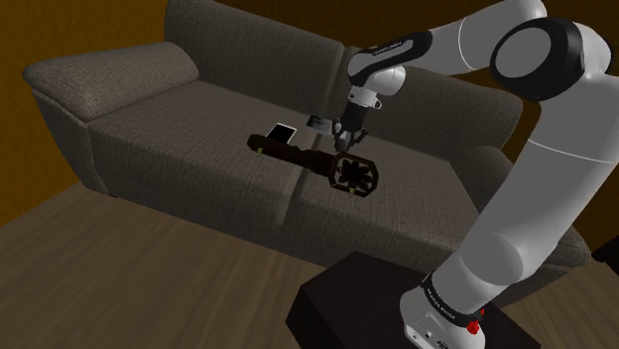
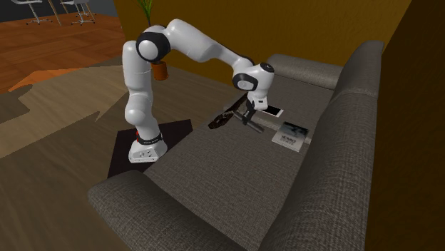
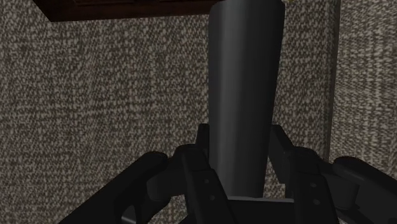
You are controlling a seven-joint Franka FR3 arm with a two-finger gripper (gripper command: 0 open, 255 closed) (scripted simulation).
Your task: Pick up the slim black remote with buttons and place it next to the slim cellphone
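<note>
While pinching the remote [image 3: 245,76] across its narrow width, both black fingers [image 3: 196,159] pressed against its sides, holds it lengthwise along the sofa [image 3: 95,95] fabric, long axis running straight out ahead of the gripper [image 3: 238,145]. Cannot tell from the wrist view whether lifted clear of the seat or resting on it. Shows a plain dark grey face, no buttons made out. Reaches, at its far tip, a brown edge, seemingly part of the long-handled thing [image 3: 127,6] lying across the seat. Seen from the shoulder view, hangs the gripper [image 1: 349,132] close behind the round-headed end of that long-handled thing [image 1: 355,174], handle stretching away toward the view's left. Past the handle's far end, nearer the backrest [image 1: 248,50], finds the phone [image 1: 283,131] lying flat with its dark, pale-framed screen up. Puts the goal, then, to the shoulder view's left of the fingers, and in the second exterior view just right of the gripper [image 2: 247,114], with the phone [image 2: 272,110] near but apart. Probably calls for a short sideways carry along the handle, then a set-down on bare fabric beside the phone, remote laid parallel to it. Risks clipping the handle if carried too low.
</note>
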